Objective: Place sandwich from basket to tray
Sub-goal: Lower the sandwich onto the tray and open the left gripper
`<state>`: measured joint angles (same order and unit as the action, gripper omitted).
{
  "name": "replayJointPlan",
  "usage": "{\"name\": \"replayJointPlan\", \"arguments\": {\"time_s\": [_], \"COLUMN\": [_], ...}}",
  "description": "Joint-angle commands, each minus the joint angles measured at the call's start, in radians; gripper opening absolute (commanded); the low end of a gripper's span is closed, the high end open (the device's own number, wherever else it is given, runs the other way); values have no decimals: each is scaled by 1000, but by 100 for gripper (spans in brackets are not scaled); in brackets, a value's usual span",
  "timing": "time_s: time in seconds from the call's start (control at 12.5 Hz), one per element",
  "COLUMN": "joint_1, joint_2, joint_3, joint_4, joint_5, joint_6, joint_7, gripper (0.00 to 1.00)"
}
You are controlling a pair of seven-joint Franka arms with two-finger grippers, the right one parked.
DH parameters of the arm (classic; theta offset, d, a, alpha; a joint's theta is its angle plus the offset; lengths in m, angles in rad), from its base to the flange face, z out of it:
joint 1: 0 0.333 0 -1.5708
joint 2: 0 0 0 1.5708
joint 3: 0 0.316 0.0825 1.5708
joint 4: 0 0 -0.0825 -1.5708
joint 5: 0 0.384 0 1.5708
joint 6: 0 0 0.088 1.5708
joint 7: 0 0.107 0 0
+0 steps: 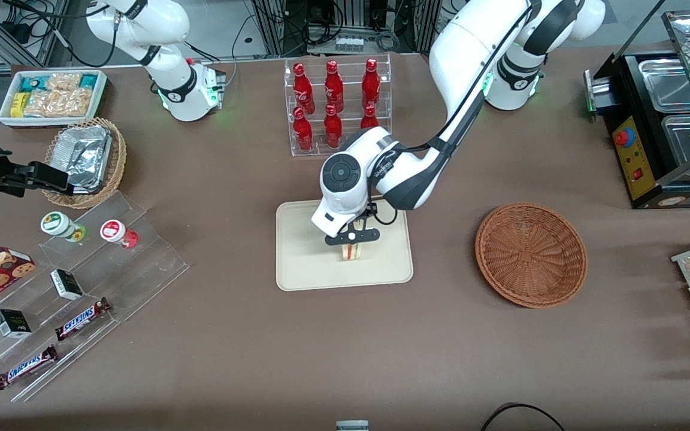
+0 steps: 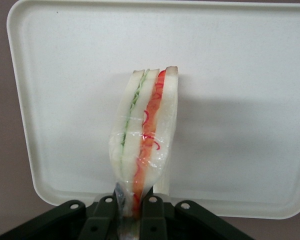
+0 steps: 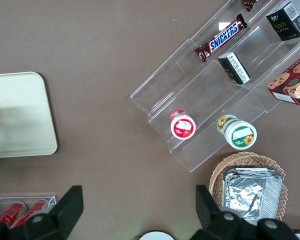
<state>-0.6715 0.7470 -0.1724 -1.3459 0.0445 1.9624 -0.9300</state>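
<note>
Cream-beige tray (image 1: 303,263) lies directly under the sandwich (image 2: 145,135), which the left arm's gripper (image 1: 352,237) holds over the tray's middle. The fingers (image 2: 151,212) are closed on one end of the wrapped wedge, and its long axis runs straight out from them, filling edge facing the wrist camera. The brown wicker basket (image 1: 530,254) sits empty on the counter (image 1: 345,347) toward the working arm's end. Judging by this, only lowering and letting go remain.
</note>
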Motion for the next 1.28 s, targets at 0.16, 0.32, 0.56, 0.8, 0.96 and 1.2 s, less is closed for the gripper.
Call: {"name": "replayJointPlan", "arguments": {"time_s": [0.16, 0.32, 0.56, 0.8, 0.96, 1.2], "joint_1": [-39, -39, -39, -37, -39, -39], "joint_2": [69, 71, 71, 77, 84, 88], "joint_3": [11, 13, 11, 13, 13, 13], "joint_4": [117, 119, 119, 113, 113, 114], "joint_5": [69, 72, 94, 97, 97, 97], "joint_6": [-73, -70, -63, -47, -34, -33], "joint_7": [-70, -66, -64, -64, -76, -128], "gripper": [0, 0, 0, 0, 0, 0]}}
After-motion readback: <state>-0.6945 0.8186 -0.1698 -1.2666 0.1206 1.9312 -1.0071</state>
